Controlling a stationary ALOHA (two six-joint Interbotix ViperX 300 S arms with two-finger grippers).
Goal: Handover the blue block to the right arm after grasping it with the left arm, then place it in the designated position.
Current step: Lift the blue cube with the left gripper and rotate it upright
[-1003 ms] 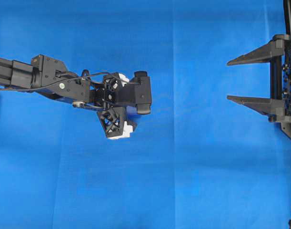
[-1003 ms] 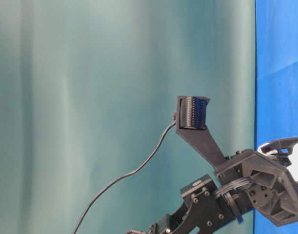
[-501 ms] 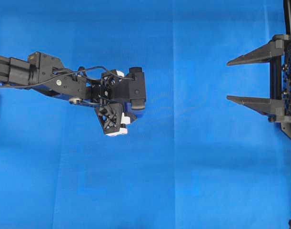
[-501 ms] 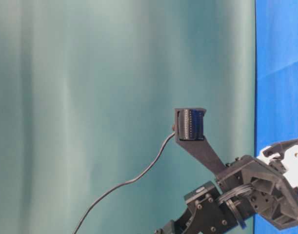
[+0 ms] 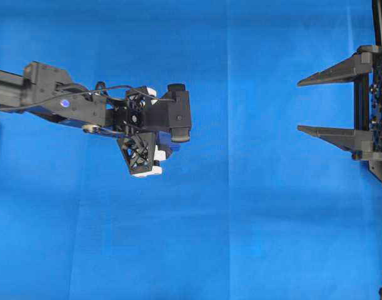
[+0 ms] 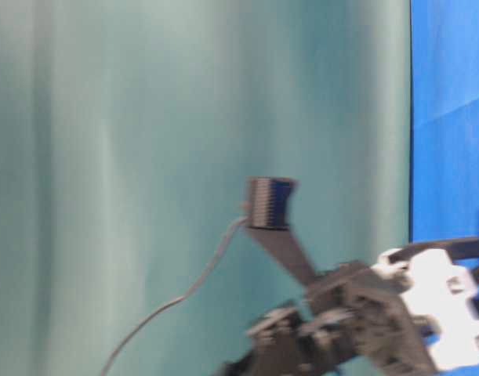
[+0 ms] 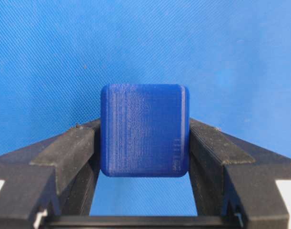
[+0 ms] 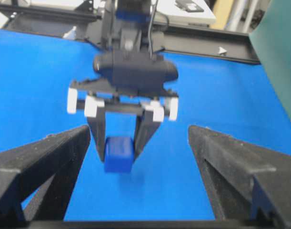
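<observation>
So we've got the left gripper (image 8: 120, 143) clamped on the blue block (image 7: 144, 130), one finger (image 7: 71, 152) pressed to each side, out over the blue cloth (image 5: 241, 206) on the bench. From the right wrist view the block sits at the fingertips. Whether it's off the cloth, we can't tell. The right gripper (image 5: 309, 105) sits well apart at the right edge, spread wide and holding nothing.

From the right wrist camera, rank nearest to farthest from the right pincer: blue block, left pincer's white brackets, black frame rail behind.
1. blue block, low centre, between left pincer fingers.
2. white brackets, just above.
3. black frame rail, far table edge.
</observation>
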